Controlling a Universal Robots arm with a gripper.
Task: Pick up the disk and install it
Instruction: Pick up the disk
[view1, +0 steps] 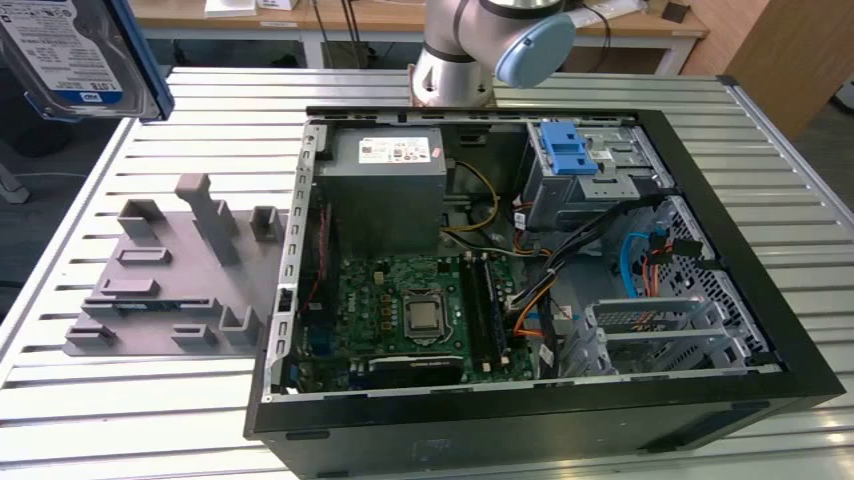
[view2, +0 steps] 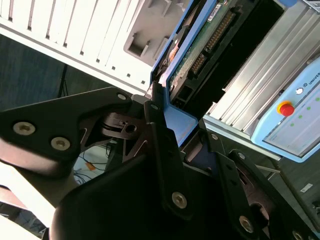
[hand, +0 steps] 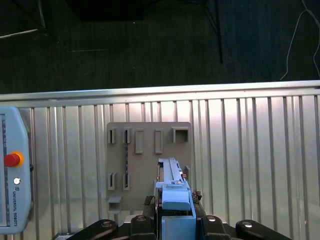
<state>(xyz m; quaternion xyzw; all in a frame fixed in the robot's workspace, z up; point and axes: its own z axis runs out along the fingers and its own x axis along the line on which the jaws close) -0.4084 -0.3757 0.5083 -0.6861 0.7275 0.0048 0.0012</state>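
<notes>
The tool is clamping the disk by the end of its blue carrier, with the fingers pinching it from either side in the second wrist view. The disk is hanging in open air at the exterior view's left, well apart from the slatted surface and the gray fixture lying on it. The open computer case is sitting just beside the fixture, with cables crowding the left side and far edge of its drive cage.
</notes>
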